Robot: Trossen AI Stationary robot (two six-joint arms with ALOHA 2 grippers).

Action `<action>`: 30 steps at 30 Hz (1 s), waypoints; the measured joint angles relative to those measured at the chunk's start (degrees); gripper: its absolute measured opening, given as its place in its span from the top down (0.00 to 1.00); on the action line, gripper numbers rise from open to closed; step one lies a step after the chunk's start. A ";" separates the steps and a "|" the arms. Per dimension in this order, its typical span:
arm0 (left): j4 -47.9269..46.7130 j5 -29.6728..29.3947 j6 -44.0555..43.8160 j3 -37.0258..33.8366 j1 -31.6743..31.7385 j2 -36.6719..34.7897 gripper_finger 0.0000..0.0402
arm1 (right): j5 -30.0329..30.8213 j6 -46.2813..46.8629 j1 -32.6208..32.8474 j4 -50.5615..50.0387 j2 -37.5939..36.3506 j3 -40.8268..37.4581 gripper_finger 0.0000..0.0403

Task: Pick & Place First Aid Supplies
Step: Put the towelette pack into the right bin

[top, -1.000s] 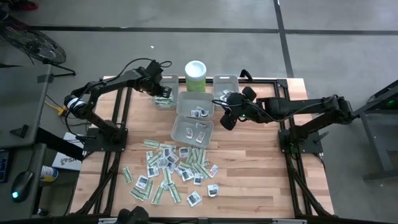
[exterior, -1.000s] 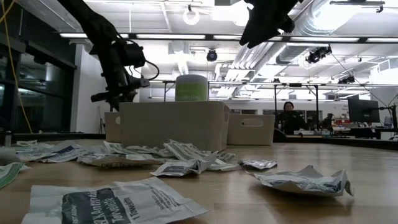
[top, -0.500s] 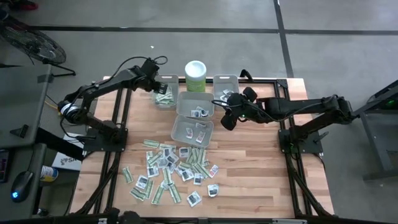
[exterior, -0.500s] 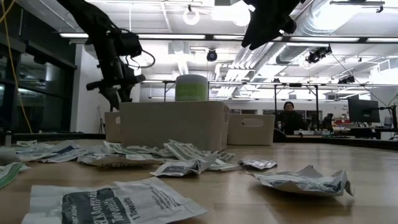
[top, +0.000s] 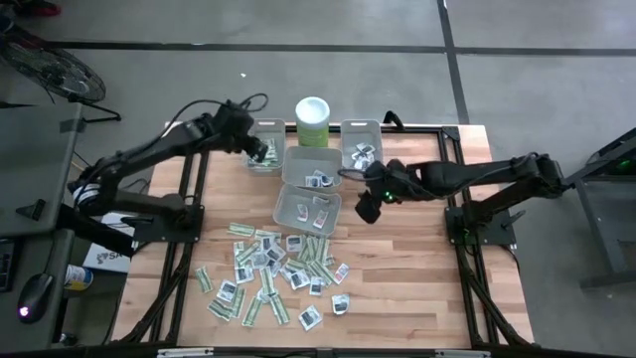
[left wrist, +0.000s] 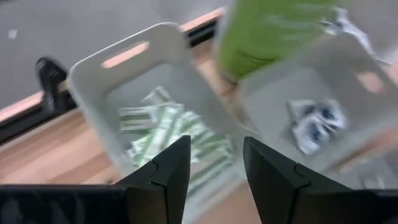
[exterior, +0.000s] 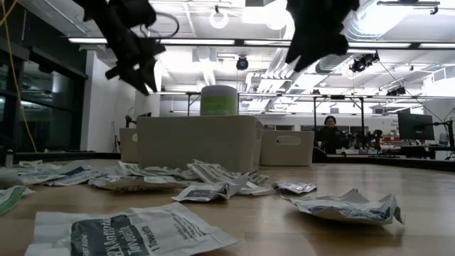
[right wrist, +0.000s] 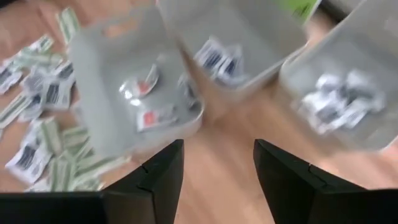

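The first aid supplies lie as a loose pile of small paper packets (top: 273, 273) on the wooden table's near half. Others are sorted into grey bins. Green-white strips (left wrist: 168, 134) fill the far-left bin (left wrist: 93, 68). White squares (right wrist: 217, 59) lie in the middle bin. My left gripper (left wrist: 216, 146) hangs open and empty above the strip bin (top: 268, 123), high up in the low view (exterior: 142, 78). My right gripper (right wrist: 217, 149) is open and empty, above bare table just right of the near bin (top: 280, 204), slanting down toward the bins.
A pale green canister with a white lid (top: 313, 121) stands at the far edge between the bins. A fourth bin (top: 361, 123) with white packets sits at the far right of the group. Bare wood (top: 417, 259) stretches to the right of the pile.
My left gripper has risen well above the far-left bin and tipped. My right gripper has sunk a little toward the near edge and has rolled.
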 joint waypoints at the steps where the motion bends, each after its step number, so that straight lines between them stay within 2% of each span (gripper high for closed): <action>1: -0.02 -0.74 0.00 -0.01 -1.84 -0.80 0.63 | -1.06 1.40 0.64 0.34 0.00 -0.92 0.54; 8: -2.05 -6.26 -3.36 0.01 -14.46 -5.19 0.63 | -7.01 10.44 6.70 6.49 0.00 -6.36 0.58; 14: -4.42 -10.85 -6.73 0.01 -24.74 -8.25 0.63 | -11.85 13.16 13.23 16.27 0.02 -10.26 0.62; 17: -5.36 -12.93 -8.49 0.01 -29.42 -9.17 0.63 | -12.28 10.67 16.62 20.97 0.19 -11.00 0.63; 23: -6.40 -16.39 -11.56 0.01 -37.48 -9.63 0.63 | -12.41 -0.47 23.38 31.58 3.53 -11.08 0.64; 30: -6.21 -19.07 -15.64 0.01 -44.36 -9.63 0.63 | -15.81 -2.94 27.30 39.45 10.95 -11.08 0.64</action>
